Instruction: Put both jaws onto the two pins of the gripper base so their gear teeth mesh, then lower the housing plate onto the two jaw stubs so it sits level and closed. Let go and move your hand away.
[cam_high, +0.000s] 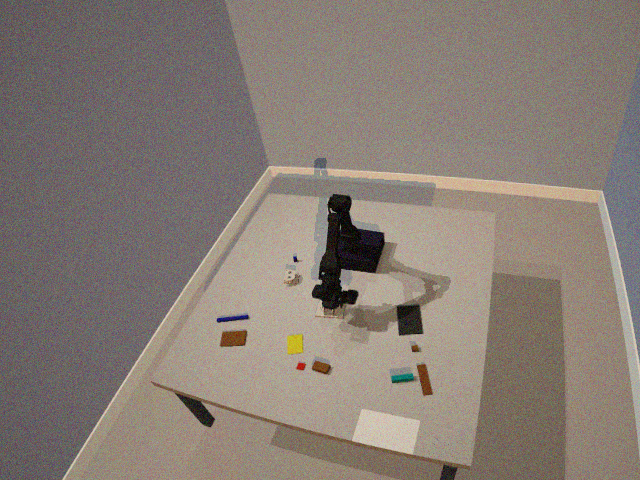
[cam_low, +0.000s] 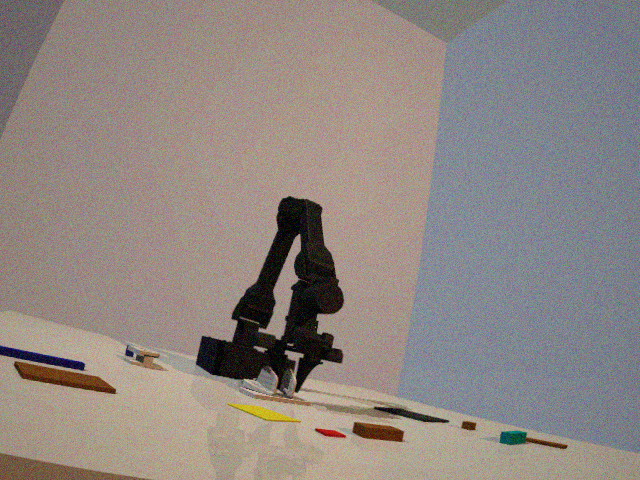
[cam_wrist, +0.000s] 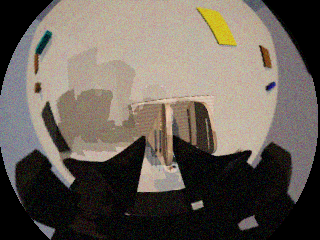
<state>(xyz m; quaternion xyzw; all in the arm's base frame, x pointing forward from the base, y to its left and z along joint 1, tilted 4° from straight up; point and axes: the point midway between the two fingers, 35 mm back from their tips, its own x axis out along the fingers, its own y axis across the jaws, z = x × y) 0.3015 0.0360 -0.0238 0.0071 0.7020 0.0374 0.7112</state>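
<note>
While the pale base (cam_high: 321, 316) (cam_low: 250, 391) (cam_wrist: 187, 98) lies flat on the desk (cam_high: 268, 299) (cam_low: 155, 423) (cam_wrist: 165, 45), the bent arm (cam_high: 333, 237) (cam_low: 314, 232) points its tool (cam_high: 329, 310) (cam_low: 290, 387) (cam_wrist: 158, 139) down above it, part-closed, pinching a pale upright piece (cam_low: 287, 382) (cam_wrist: 169, 132). From above, the yellow sheet (cam_high: 295, 344) (cam_low: 264, 413) (cam_wrist: 217, 26) sits at eight o'clock.

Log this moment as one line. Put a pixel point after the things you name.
gripper (cam_high: 330, 308) (cam_low: 291, 387) (cam_wrist: 158, 139): shut on a pale part | site: low over pale tray (cam_high: 321, 316) (cam_low: 281, 399) (cam_wrist: 214, 137) | yellow sheet (cam_high: 295, 344) (cam_low: 264, 412) (cam_wrist: 218, 27): flat on table (cam_high: 268, 382) (cam_low: 129, 423) (cam_wrist: 150, 30)
</note>
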